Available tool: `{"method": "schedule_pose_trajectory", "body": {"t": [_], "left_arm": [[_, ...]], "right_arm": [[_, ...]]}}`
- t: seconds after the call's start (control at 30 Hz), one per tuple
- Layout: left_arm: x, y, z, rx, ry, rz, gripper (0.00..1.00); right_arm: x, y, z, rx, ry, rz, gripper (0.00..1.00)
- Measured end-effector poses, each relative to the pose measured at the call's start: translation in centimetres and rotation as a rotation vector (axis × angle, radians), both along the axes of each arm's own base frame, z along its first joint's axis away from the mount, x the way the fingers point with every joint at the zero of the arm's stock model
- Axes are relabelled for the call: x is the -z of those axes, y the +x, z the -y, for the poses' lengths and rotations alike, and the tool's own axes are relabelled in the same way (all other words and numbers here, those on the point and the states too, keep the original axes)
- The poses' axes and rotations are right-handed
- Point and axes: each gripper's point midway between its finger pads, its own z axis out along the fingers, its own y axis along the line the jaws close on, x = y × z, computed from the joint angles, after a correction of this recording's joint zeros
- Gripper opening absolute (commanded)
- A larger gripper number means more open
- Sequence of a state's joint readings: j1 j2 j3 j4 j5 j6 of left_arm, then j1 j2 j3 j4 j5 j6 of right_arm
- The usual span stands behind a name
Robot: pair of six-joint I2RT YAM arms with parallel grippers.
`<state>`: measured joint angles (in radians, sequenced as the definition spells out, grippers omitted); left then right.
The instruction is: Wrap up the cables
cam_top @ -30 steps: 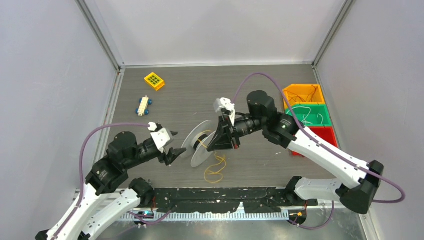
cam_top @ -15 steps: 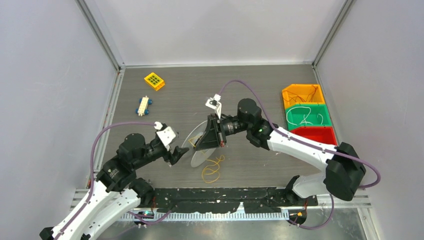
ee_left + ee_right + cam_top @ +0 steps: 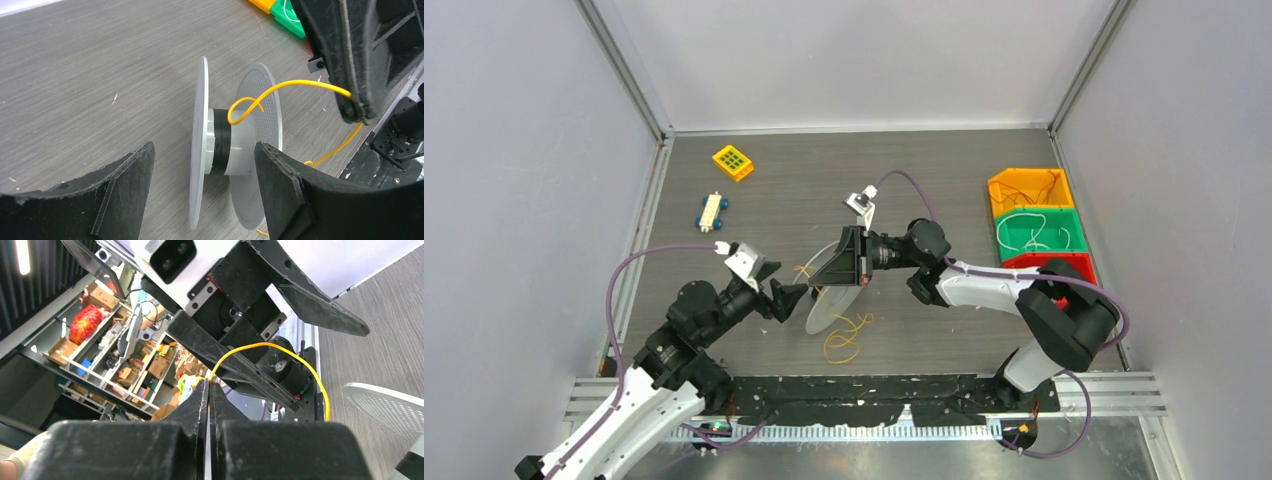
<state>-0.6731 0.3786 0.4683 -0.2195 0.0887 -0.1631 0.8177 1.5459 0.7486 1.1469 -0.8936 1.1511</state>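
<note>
The cable is a thin yellow wire; its loose curls lie on the table in front of a translucent white spool standing on its rims. My right gripper is shut on the wire's end just left of and above the spool. In the right wrist view the shut tips pinch the wire, which arcs down toward the spool's disc. My left gripper is open and empty just left of the spool. In the left wrist view its jaws frame the spool, the wire looping over the hub.
A yellow block and a white toy with blue wheels lie at the back left. Orange, green and red bins holding wires stand at the right. A black strip runs along the near edge.
My right gripper has shifted slightly left and turned, carrying the wire's end with it. My left gripper has moved right, closer to the spool.
</note>
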Motion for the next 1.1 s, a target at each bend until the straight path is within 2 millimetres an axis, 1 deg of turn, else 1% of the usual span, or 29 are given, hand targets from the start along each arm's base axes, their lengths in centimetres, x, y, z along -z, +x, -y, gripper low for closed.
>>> {"method": "schedule_pose_trajectory", "body": {"t": [0.1, 0.27, 0.4, 0.63, 0.83, 0.97, 1.1], "left_arm": [[0.3, 0.4, 0.3, -0.016, -0.032, -0.020, 0.74], [-0.6, 1.0, 0.7, -0.032, -0.114, 0.017, 0.74], [-0.7, 1.3, 1.0, -0.034, -0.152, 0.032, 0.74], [-1.5, 1.5, 1.5, -0.020, -0.206, 0.065, 0.73], [-1.0, 1.8, 1.9, -0.017, -0.228, 0.060, 0.69], [-0.7, 2.1, 2.1, -0.020, -0.226, 0.047, 0.70], [-0.9, 2.2, 2.2, -0.021, -0.234, 0.053, 0.71]], "right_arm": [[-0.3, 0.0, 0.2, 0.005, 0.027, -0.005, 0.06], [-0.9, 0.1, 0.3, 0.013, 0.056, 0.014, 0.05], [-0.6, 0.0, 0.4, 0.015, 0.056, 0.014, 0.05], [-0.1, 0.0, 0.5, 0.020, 0.048, 0.006, 0.05], [-0.2, 0.0, 0.6, 0.023, 0.052, 0.009, 0.05], [0.1, 0.0, 0.7, 0.025, 0.050, 0.005, 0.05], [0.5, -0.1, 0.8, 0.026, 0.042, -0.003, 0.05]]}}
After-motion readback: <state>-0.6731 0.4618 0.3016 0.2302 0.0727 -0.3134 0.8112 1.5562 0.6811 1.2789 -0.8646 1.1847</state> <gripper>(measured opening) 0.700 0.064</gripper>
